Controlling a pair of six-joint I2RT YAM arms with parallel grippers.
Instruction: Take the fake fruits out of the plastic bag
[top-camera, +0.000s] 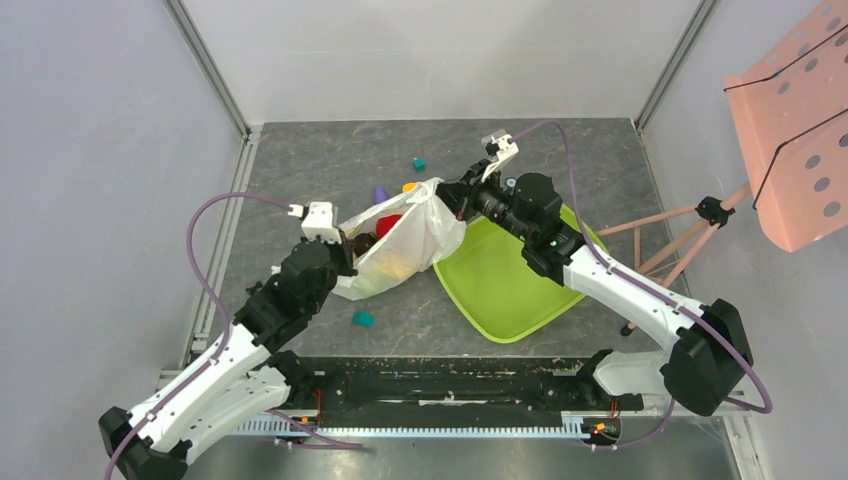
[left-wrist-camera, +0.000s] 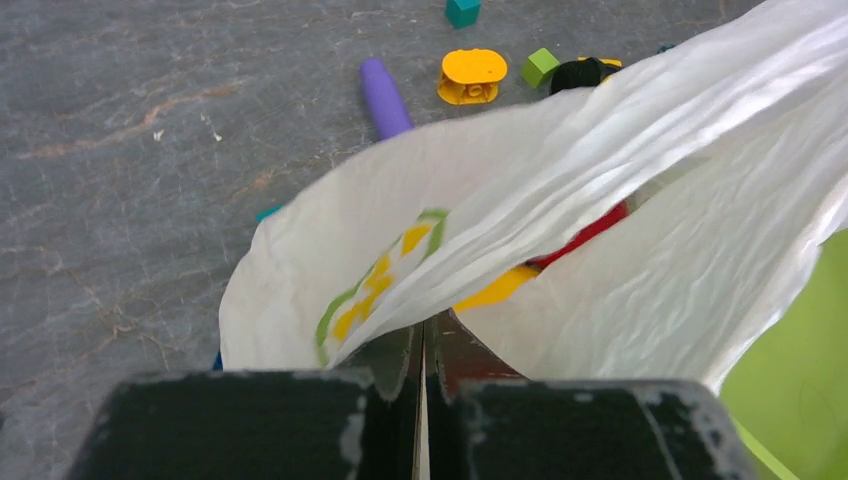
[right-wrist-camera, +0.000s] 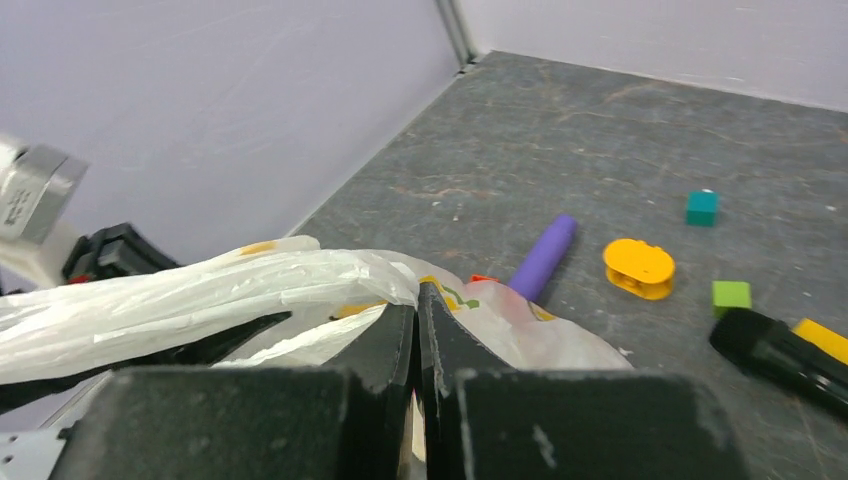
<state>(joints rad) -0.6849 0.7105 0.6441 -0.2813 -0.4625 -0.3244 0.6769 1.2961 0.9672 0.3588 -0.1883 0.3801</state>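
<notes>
The white plastic bag (top-camera: 412, 243) with lemon print is stretched between my two grippers over the table's middle, its mouth held open. My left gripper (top-camera: 345, 247) is shut on the bag's near-left edge (left-wrist-camera: 425, 322). My right gripper (top-camera: 453, 199) is shut on its far-right edge (right-wrist-camera: 418, 296). A red fruit (top-camera: 388, 224) and a dark fruit (top-camera: 365, 243) show inside the mouth. In the left wrist view a sliver of red fruit (left-wrist-camera: 587, 234) shows between the bag's folds. A yellow fruit also shows in the bag's opening, and yellow shows faintly through the bag.
A lime-green tray (top-camera: 510, 290) lies right of the bag, partly under it. A purple cylinder (left-wrist-camera: 383, 97), an orange block (left-wrist-camera: 472, 75), a green block (left-wrist-camera: 540, 67) and a teal block (top-camera: 419, 164) lie behind the bag. Another teal block (top-camera: 362, 319) lies in front.
</notes>
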